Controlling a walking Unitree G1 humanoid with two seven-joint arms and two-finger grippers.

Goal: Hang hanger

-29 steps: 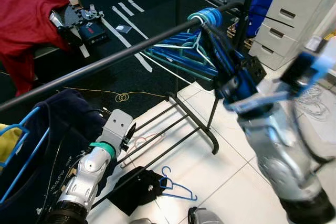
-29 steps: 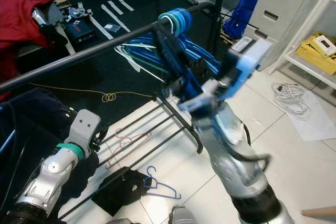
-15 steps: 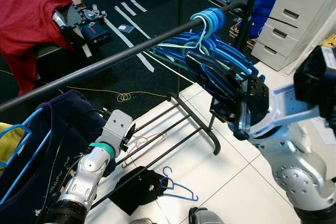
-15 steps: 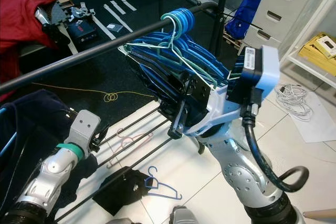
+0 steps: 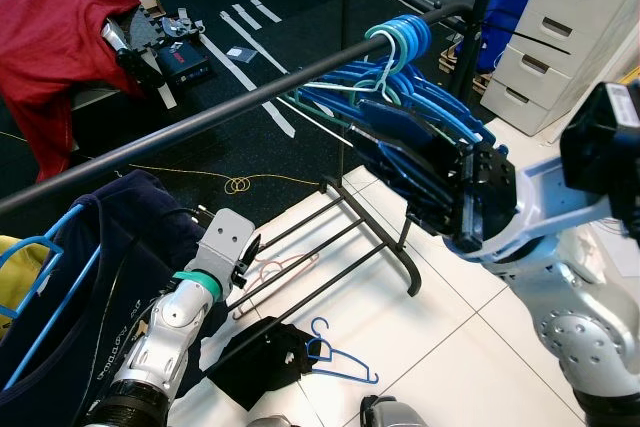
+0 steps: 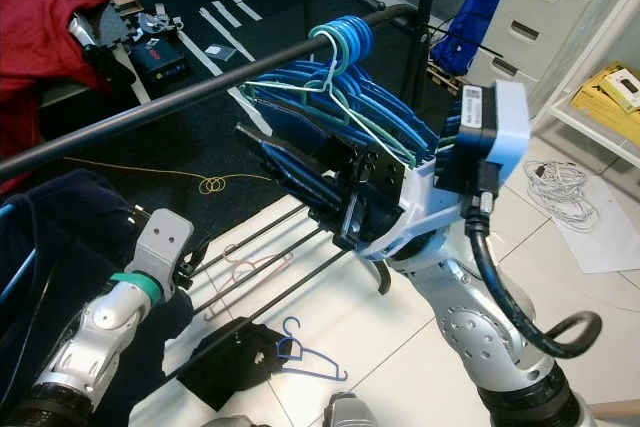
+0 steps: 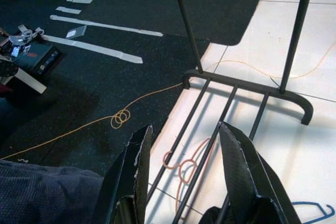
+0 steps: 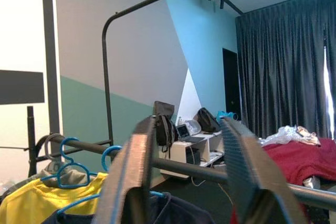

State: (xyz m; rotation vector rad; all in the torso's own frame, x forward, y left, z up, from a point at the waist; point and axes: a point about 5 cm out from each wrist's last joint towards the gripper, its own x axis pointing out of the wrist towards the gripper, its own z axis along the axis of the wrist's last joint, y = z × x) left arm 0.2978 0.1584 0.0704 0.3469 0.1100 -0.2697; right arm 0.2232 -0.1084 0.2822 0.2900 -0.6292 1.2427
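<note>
Red cloth (image 5: 50, 37) far left draped over a table, w/ white tape strips (image 5: 245, 52) nearby. Yellow cord (image 5: 235, 185) coiled at carpet edge. White drawer unit (image 5: 565, 32) at right, blue bag (image 5: 510, 7) beside it. White cable bundle (image 6: 555, 187) on floor tiles (image 5: 440, 347).

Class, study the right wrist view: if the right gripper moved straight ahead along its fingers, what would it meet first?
Probably the black rail, which crosses the gap between the open fingers of the right gripper. The yellow shirt hangs lower, off to one side. Depth is unclear.
</note>
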